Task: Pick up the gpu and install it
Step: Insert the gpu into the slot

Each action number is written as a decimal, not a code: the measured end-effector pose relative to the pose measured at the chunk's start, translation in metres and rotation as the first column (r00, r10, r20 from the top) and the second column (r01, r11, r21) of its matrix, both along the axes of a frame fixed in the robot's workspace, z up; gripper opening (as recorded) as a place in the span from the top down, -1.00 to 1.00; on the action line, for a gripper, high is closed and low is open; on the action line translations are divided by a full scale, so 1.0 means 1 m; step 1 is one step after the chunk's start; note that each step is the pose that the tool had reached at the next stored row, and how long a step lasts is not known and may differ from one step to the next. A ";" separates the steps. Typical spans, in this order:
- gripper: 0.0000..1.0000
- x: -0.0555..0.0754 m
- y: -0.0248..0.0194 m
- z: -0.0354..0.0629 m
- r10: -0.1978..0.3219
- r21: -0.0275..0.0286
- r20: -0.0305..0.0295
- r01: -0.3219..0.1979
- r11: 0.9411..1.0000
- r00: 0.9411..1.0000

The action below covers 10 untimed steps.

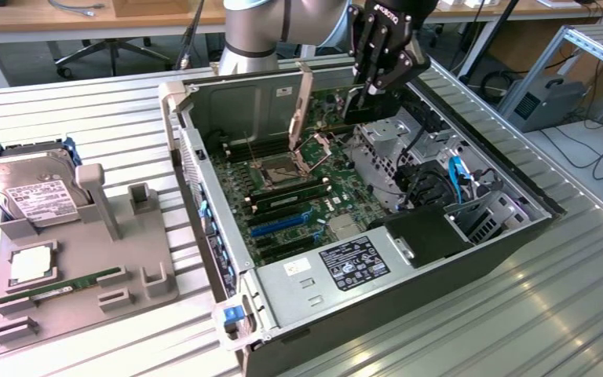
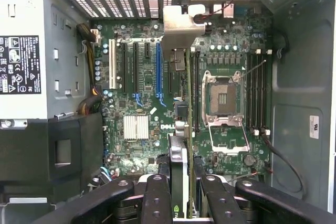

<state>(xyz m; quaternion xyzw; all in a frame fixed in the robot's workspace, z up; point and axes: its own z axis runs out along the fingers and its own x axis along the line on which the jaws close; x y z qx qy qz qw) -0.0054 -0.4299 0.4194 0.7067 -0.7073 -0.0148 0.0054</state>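
Currently: gpu (image 1: 367,108) (image 2: 178,169) clamped edge-on in gripper (image 1: 375,88) (image 2: 182,188), above motherboard (image 2: 236,45); install step; seating likely needs blue slot (image 2: 158,72) alignment.

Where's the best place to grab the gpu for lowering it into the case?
I'd pinch the gpu's two flat faces from above, at the upper edge away from the silver bracket, much as the gripper does now. The card hangs on edge, so its faces offer parallel surfaces and the lower edge stays free.
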 end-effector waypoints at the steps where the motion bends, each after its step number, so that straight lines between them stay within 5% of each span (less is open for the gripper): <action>1: 0.46 0.000 0.0000 0.0000 0.003 0.000 0.000 -0.003 1.000 1.000; 10: 0.46 0.000 0.0000 -0.0001 0.024 0.000 0.000 -0.024 1.000 1.000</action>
